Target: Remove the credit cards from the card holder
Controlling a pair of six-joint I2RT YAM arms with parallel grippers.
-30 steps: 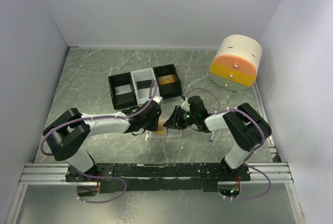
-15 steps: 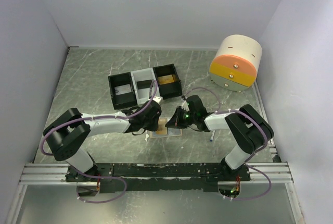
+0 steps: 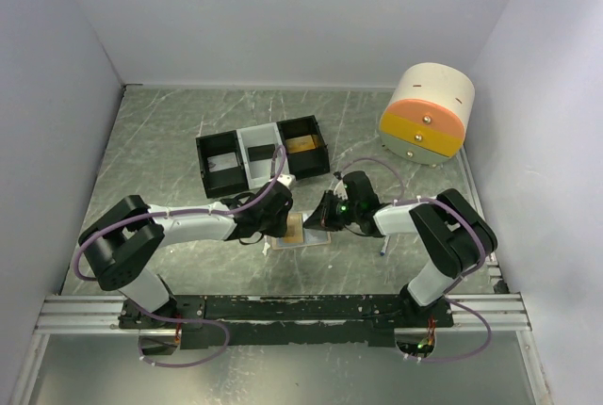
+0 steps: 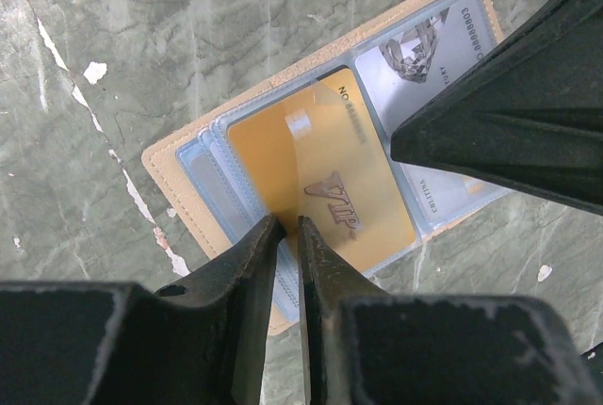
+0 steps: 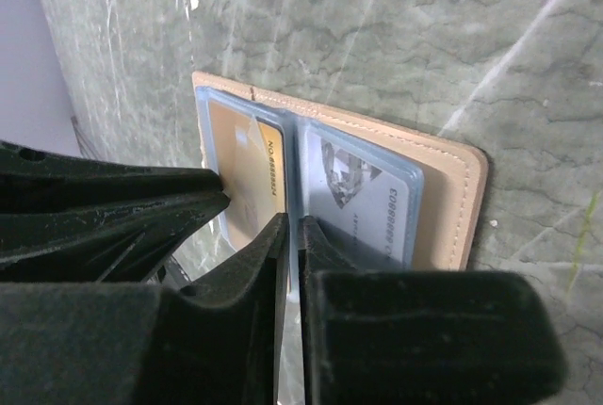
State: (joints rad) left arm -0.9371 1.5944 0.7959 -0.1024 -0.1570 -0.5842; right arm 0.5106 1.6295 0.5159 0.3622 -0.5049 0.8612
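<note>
Card holder (image 4: 212,165) lying open on the worktop (image 3: 170,141) between two pincers.
It is sitting flat at 5 o'clock from the tray (image 3: 240,151), gold card (image 4: 325,174) and silver card (image 5: 363,202) showing in its sleeves. Right pincer (image 5: 292,226), at its 3 o'clock, is nearly shut but opening at the fold. Left pincer (image 4: 285,226), at 9 o'clock, is touching the gold card, jaws nearly together; grasping or not, cannot tell.

Card holder (image 3: 303,238) largely hidden; details indistinct
</note>
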